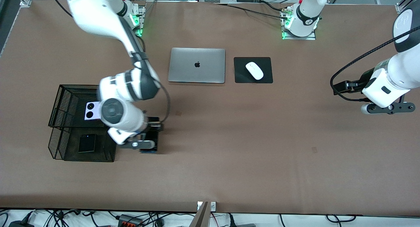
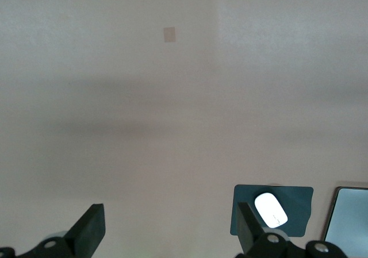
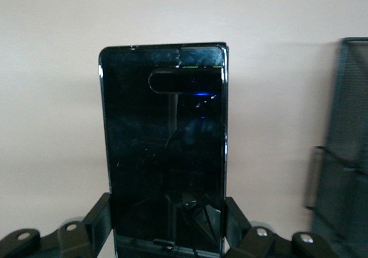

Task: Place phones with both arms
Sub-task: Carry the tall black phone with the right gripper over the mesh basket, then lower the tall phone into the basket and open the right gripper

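My right gripper (image 1: 147, 138) is shut on the long black phone (image 1: 151, 147), its fingers pressing the slab's two long edges. In the right wrist view the same phone (image 3: 164, 131) fills the middle, held in the right gripper (image 3: 167, 223) well above the brown table beside the mesh trays. The lilac-white phone (image 1: 92, 111) lies in the tray (image 1: 65, 95) farther from the camera. The squarish black phone (image 1: 87, 143) lies in the nearer tray (image 1: 57, 146). My left gripper (image 1: 390, 108) waits open over bare table at the left arm's end, with nothing between its fingers (image 2: 92, 229).
A closed silver laptop (image 1: 197, 65) lies mid-table near the bases. Beside it, a white mouse (image 1: 254, 70) rests on a black pad (image 1: 241, 76). The left wrist view shows that mouse (image 2: 270, 208). A mesh tray wall (image 3: 345, 154) stands close beside the held phone.
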You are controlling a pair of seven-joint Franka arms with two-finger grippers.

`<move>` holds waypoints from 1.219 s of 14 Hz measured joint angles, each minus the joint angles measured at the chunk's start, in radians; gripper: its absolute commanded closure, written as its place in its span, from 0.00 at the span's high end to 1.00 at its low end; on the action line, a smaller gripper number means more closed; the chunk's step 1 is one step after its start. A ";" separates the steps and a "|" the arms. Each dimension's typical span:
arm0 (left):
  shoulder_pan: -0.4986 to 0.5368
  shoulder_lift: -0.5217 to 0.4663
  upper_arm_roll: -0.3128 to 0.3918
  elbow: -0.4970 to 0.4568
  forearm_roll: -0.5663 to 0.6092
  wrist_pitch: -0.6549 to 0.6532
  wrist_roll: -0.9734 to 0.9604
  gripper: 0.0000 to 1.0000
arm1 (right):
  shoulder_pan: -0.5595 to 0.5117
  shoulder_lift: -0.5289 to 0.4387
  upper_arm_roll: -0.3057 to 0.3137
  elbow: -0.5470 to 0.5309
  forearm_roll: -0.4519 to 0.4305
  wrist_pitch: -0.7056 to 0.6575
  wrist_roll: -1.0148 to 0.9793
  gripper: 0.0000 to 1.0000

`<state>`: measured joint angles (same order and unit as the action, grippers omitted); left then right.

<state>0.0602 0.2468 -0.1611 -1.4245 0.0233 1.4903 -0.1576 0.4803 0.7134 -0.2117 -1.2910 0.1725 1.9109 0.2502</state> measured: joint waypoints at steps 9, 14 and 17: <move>0.000 0.000 -0.001 0.001 0.000 0.000 0.000 1.00 | -0.187 -0.113 -0.002 -0.053 -0.001 -0.155 -0.161 0.29; 0.005 0.000 0.003 0.003 0.000 -0.008 0.000 1.00 | -0.292 -0.217 -0.013 -0.231 -0.007 -0.158 -0.305 0.29; 0.053 -0.001 0.008 0.005 0.000 -0.006 0.000 1.00 | -0.350 -0.246 -0.045 -0.291 -0.008 -0.158 -0.391 0.29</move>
<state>0.1131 0.2460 -0.1533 -1.4199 0.0233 1.4842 -0.1576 0.1302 0.4676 -0.2564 -1.5821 0.1640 1.7525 -0.1406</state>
